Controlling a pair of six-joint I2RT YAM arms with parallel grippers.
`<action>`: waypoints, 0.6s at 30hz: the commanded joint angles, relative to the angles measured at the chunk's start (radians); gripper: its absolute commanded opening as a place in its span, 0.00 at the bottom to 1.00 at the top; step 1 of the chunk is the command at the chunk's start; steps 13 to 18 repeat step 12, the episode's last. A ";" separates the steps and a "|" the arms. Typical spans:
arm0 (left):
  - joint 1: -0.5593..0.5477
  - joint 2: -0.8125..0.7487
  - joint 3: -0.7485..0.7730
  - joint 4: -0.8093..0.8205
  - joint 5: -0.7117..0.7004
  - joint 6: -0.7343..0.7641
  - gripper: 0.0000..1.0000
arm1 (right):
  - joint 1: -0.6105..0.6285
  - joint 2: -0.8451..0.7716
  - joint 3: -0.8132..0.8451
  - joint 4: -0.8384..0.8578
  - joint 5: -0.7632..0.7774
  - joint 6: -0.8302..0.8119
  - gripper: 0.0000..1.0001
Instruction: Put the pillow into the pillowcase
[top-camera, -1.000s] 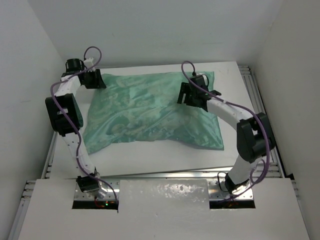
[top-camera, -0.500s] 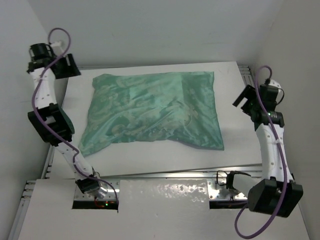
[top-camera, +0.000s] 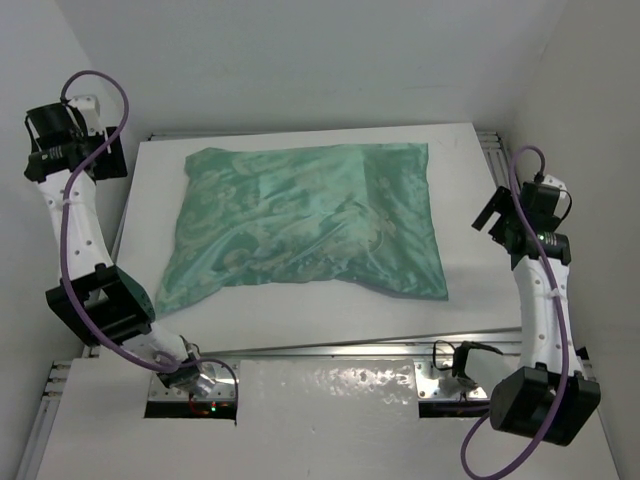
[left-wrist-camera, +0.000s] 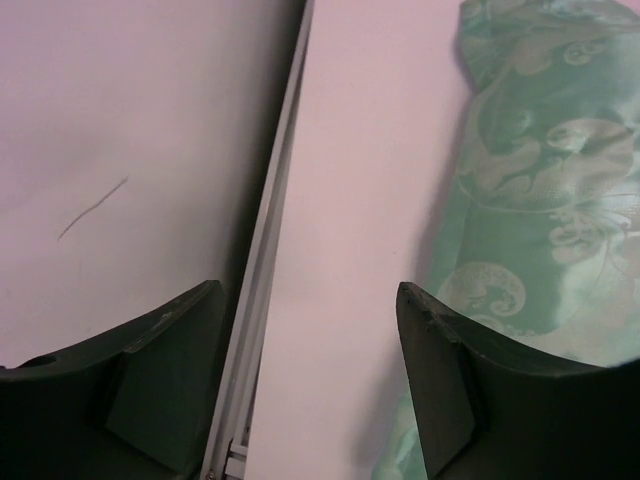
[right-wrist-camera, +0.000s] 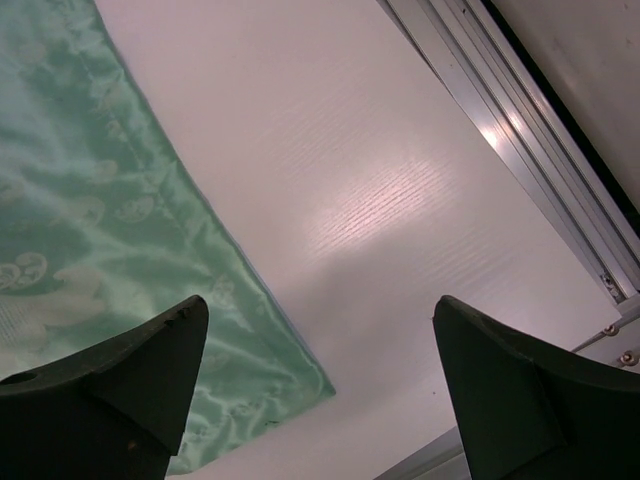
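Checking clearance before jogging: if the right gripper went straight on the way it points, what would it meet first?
Probably the bare white table, just beside a corner of the pillowcase, not the cloth itself. The right gripper is open and empty; depth is uncertain.

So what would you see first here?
The big shiny green pillowcase, lying puffed up in the middle of the white table. Then the left claw and right claw, out past its two sides, both open and empty.
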 joint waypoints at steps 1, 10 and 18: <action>0.006 -0.082 -0.063 0.120 -0.068 -0.009 0.68 | 0.000 -0.018 -0.012 0.043 0.012 -0.018 0.93; 0.006 -0.100 -0.075 0.117 -0.012 -0.034 0.69 | 0.000 -0.017 -0.035 0.051 0.016 -0.024 0.93; 0.006 -0.100 -0.070 0.115 0.001 -0.035 0.70 | 0.000 -0.020 -0.040 0.051 0.020 -0.026 0.93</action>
